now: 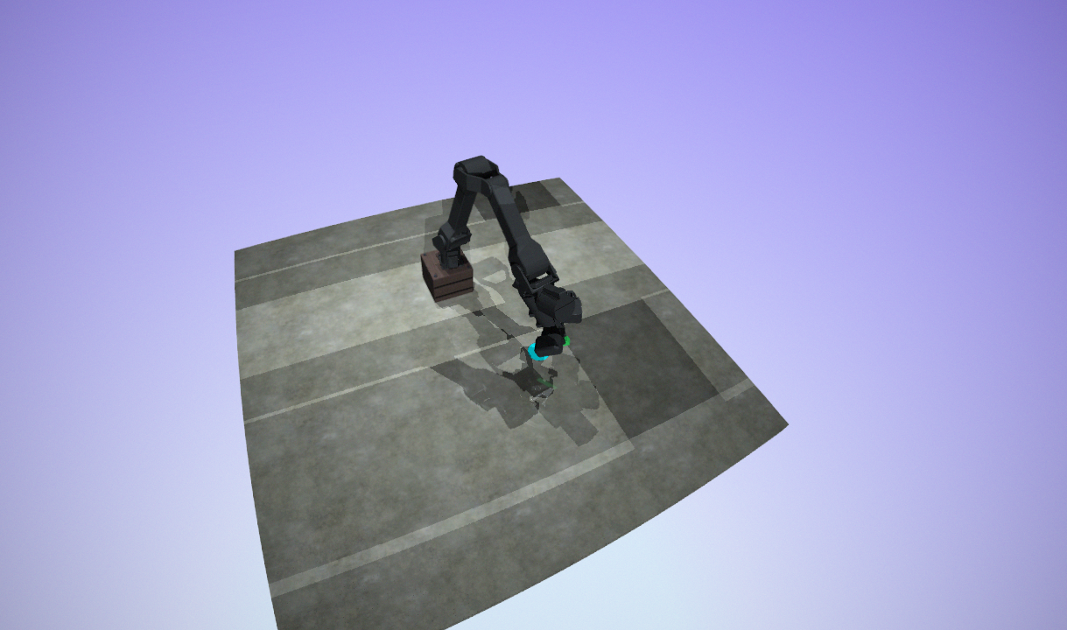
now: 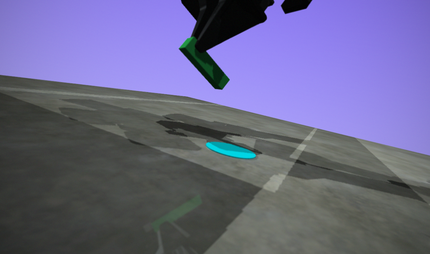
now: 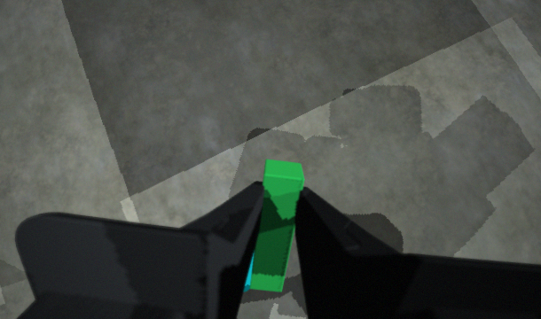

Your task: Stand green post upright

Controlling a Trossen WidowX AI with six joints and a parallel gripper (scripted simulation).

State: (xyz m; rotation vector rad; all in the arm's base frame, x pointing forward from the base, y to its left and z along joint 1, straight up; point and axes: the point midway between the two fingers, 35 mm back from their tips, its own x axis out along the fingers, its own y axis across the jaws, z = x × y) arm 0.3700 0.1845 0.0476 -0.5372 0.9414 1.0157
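My gripper is clamped on the green post. I see it tilted (not upright) in the air above the cyan circle.

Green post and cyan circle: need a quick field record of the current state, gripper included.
post: green post, off the floor, tilted, not yet upright
grip: gripper shut on the post near its upper end
post lower end: in the air, pointing down toward the circle side
target: cyan circle, flat on the floor, nothing standing in it
post vs circle: apart; in the top view the gripper covers part of the circle
task stage: carried, not set down, not released
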